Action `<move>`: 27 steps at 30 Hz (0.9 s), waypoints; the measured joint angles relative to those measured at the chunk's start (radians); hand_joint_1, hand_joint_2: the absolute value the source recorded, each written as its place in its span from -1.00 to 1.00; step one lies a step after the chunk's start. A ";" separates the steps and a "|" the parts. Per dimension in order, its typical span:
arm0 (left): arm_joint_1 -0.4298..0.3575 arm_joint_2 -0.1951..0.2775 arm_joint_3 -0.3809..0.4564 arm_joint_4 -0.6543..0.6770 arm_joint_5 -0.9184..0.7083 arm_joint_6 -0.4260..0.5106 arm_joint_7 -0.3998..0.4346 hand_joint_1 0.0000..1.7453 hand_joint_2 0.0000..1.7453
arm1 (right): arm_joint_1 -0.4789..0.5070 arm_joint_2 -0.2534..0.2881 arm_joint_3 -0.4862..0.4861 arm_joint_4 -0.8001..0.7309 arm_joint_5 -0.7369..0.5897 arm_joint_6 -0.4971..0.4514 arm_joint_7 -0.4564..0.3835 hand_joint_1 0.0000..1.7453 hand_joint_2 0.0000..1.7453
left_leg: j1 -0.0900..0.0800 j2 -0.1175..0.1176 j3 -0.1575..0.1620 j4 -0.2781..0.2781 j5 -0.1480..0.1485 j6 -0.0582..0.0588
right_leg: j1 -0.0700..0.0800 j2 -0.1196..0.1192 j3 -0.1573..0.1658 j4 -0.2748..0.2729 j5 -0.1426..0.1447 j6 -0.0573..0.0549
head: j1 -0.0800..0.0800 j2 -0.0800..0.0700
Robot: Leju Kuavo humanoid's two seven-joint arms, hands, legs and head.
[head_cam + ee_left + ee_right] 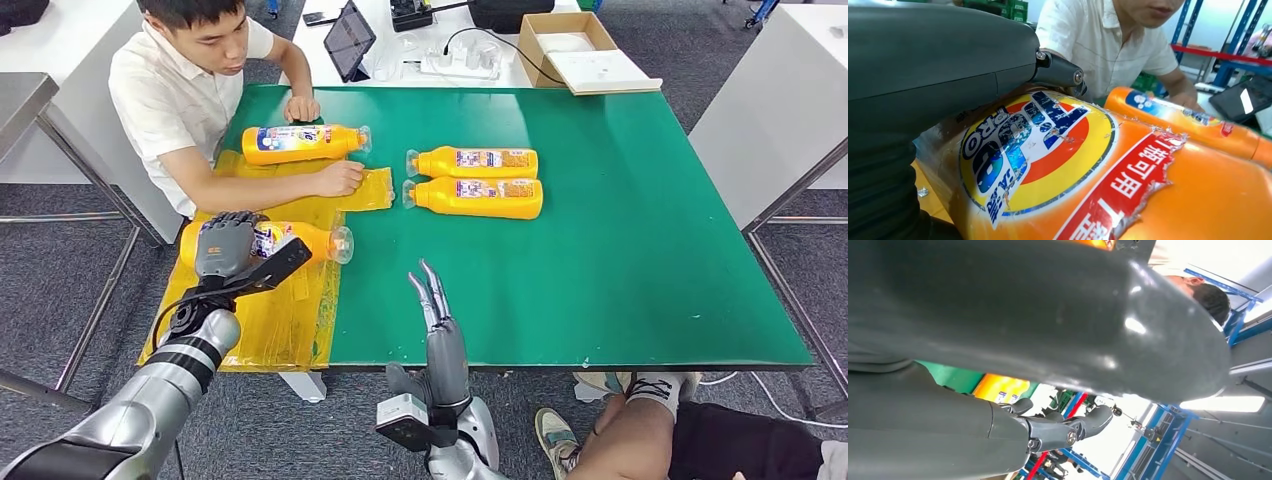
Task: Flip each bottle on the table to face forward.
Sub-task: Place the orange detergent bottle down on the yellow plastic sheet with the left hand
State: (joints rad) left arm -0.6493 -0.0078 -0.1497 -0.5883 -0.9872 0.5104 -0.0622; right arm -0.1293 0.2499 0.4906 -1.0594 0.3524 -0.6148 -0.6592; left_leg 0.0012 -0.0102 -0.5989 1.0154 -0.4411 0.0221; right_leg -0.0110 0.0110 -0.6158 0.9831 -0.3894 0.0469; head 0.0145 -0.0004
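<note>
Several orange detergent bottles lie on their sides on the green table. The nearest bottle is held in the air above a yellow plastic sheet at the front left; my left hand grips its base end, and its colourful front label fills the left wrist view. A second bottle lies further back by the person's hands. Two more bottles lie side by side at mid-table, plain labels up. My right hand hovers at the front edge, fingers straight, holding nothing.
A person in a white shirt sits at the table's left side, one hand pressing the yellow sheet. A cardboard box, a tablet and cables lie beyond the far edge. Someone's shoes show below the front edge.
</note>
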 joint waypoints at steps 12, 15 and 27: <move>-0.036 0.003 -0.003 0.083 -0.011 -0.258 0.026 1.00 1.00 | 0.002 0.000 -0.009 0.002 -0.018 0.006 -0.003 -1.00 -1.00 | 0.000 0.000 0.000 0.000 0.000 0.000 | 0.000 0.000 0.000 0.000 0.000 0.000 | 0.000 0.000; -0.042 0.005 -0.003 0.095 0.001 -0.289 0.020 1.00 1.00 | 0.002 0.000 -0.012 0.008 -0.023 0.005 -0.005 -1.00 -1.00 | 0.000 0.000 0.000 0.000 0.000 0.000 | 0.000 0.000 0.000 0.000 0.000 0.000 | 0.000 0.000; -0.047 0.010 -0.007 0.121 0.081 -0.384 -0.044 -1.00 1.00 | 0.002 0.000 -0.027 0.048 -0.051 -0.005 -0.007 -1.00 -1.00 | 0.000 0.000 0.002 0.000 0.000 0.000 | 0.000 0.000 0.002 0.000 0.000 0.000 | 0.000 0.000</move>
State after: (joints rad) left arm -0.6965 0.0018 -0.1563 -0.4669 -0.9065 0.1268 -0.1061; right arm -0.1275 0.2498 0.4634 -1.0114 0.3015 -0.6200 -0.6664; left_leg 0.0012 -0.0103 -0.5970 1.0153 -0.4412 0.0220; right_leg -0.0111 0.0109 -0.6138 0.9832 -0.3894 0.0468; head 0.0141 -0.0004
